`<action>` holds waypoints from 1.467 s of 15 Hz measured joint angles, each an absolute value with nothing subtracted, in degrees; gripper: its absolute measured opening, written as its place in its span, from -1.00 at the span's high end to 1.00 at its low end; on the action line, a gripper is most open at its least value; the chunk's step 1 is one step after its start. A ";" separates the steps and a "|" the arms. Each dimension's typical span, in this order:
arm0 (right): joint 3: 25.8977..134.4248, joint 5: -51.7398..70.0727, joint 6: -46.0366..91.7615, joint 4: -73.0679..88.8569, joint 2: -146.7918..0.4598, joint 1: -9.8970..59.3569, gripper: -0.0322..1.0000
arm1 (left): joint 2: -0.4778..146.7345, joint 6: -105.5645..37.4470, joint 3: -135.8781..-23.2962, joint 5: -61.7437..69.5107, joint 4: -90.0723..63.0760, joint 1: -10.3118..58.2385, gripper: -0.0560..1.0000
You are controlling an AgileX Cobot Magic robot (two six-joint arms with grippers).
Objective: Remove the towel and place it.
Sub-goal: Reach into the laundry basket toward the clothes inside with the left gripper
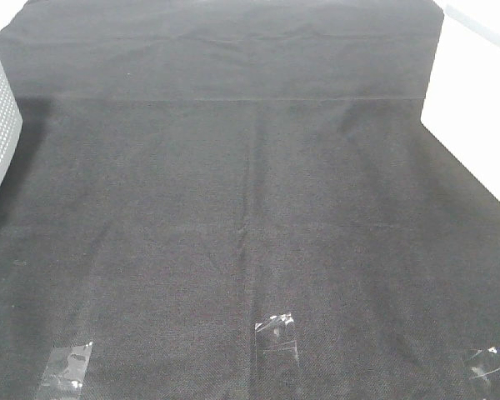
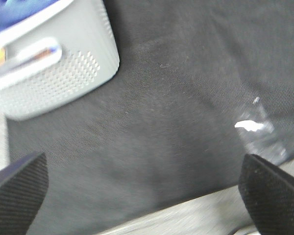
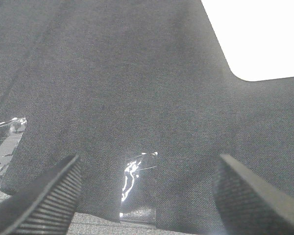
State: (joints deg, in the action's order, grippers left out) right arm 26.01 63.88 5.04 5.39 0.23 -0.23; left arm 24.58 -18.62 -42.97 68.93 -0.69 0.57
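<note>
Fabric of bright royal blue, taken to be the microfibre towel [image 2: 14, 10], is glimpsed only inside the white perforated plastic basket [image 2: 63, 63], at the left edge of the black woven cloth [image 1: 233, 208] covering the bench [image 1: 405, 112]. The left claw [image 2: 144, 193] and the right claw [image 3: 152, 193] are held wide apart and empty (nothing is touched). Removal is judged not yet begun; next, the left claw must be brought over the basket and closed on a fold.

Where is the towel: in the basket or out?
In: the blue towel shows inside the white perforated basket, left wrist view.
</note>
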 joint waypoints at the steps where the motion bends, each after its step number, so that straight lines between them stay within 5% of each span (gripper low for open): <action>1: 26.01 63.88 5.04 5.39 0.23 -0.23 -0.45 | 28.48 -23.55 -45.15 68.93 -0.46 0.57 -0.98; 7: 26.01 63.88 5.04 5.39 0.23 -0.23 -0.45 | 50.31 -45.32 -55.98 69.04 3.95 0.57 -0.98; 17: 26.01 63.88 5.04 5.39 0.23 -0.23 -0.45 | 85.37 -50.08 -88.41 69.16 19.14 0.23 -0.97; 22: 26.01 63.88 5.04 5.39 0.23 -0.23 -0.45 | 97.29 -55.06 -96.66 68.81 20.05 -10.31 -0.96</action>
